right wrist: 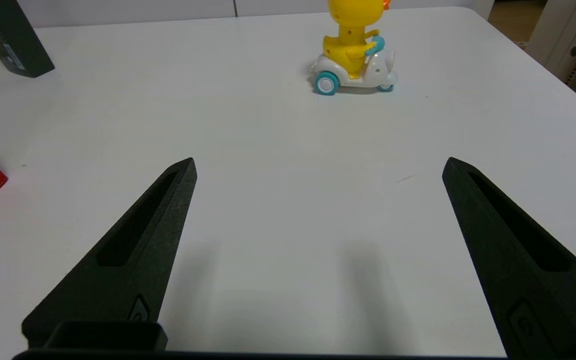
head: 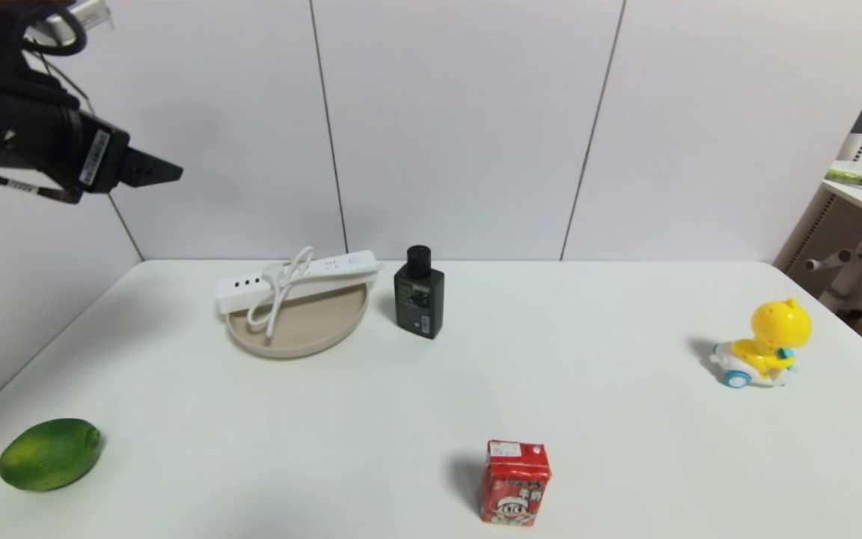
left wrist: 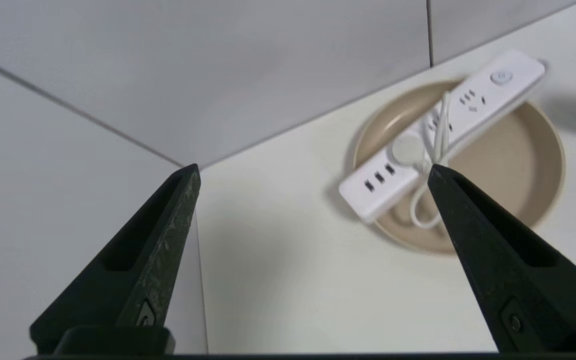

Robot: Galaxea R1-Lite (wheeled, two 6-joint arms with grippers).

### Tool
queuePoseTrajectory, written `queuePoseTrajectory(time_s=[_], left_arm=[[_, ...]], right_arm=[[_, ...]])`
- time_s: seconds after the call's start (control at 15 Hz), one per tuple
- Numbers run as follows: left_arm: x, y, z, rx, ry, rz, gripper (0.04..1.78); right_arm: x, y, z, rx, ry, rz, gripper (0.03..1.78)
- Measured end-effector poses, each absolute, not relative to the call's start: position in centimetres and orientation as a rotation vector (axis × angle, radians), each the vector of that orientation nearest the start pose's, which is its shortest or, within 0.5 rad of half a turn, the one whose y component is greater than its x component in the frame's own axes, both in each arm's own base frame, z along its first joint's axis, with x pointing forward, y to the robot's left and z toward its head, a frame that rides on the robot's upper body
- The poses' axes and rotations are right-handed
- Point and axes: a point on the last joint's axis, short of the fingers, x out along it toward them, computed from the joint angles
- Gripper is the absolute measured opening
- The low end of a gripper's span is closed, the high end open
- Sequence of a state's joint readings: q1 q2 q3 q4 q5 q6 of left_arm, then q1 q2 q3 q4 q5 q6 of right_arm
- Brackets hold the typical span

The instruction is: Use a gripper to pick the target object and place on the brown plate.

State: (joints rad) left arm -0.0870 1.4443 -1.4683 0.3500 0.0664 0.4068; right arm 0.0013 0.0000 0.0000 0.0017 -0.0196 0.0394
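At the near edge of the white table (head: 431,419), a red drink carton (head: 515,483) is seen standing upright slightly right of centre, and a green lime-like fruit (head: 49,454) is seen lying at the near left. Further back on the right, a yellow duck toy on a white scooter (head: 764,344) is seen, well apart from everything else.

The right gripper (right wrist: 318,165) is not visible from the head camera; in its own wrist view it is held low over the near right part of the table, its two black fingers (right wrist: 138,250) spread wide apart with nothing between them, and the duck toy is seen beyond it.

Toward the far left of the table, the brown plate (head: 311,329) is found, with a dark green bottle with a black cap (head: 419,293) standing upright just to its right. The white power strip (head: 296,281) is laid across the far part of the plate, resting on the rim, both ends overhanging; its looped white cord (head: 275,296) is draped over its middle and down into the plate.

The left gripper (left wrist: 313,170) is held raised high at the far left, close to the wall, well above and to the left of the plate, angled toward it. Its fingers are spread wide and nothing is held.
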Motion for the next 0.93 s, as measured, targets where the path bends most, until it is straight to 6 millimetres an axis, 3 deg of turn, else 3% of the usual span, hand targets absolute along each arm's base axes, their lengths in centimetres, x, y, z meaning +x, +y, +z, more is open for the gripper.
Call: queuePoseTrajectory(time_s=[0.27,0.53,0.67,0.8,0.93], left_arm=[[14.6,-0.8,28.5,0.349,0.265,-0.033,1.67],[5.5,-0.1,20.7,0.286,0.167,-0.004,1.67],[2.5,0.0,16.1,0.264,0.154,0.0,1.68],[0.8,0.1,11.5,0.234,0.167,-0.022,1.69],[-0.4,0.0,9.0,0.2,0.166,-0.062,1.69]], right_arm=[[-2.3,0.0,7.5,0.04,0.001,-0.018,1.7],[-2.3,0.0,7.5,0.04,0.001,-0.018,1.7],[-2.3,0.0,7.5,0.04,0.001,-0.019,1.7],[-2.3,0.0,7.5,0.04,0.001,-0.018,1.7],[-2.3,0.0,7.5,0.039,0.0,-0.019,1.7]])
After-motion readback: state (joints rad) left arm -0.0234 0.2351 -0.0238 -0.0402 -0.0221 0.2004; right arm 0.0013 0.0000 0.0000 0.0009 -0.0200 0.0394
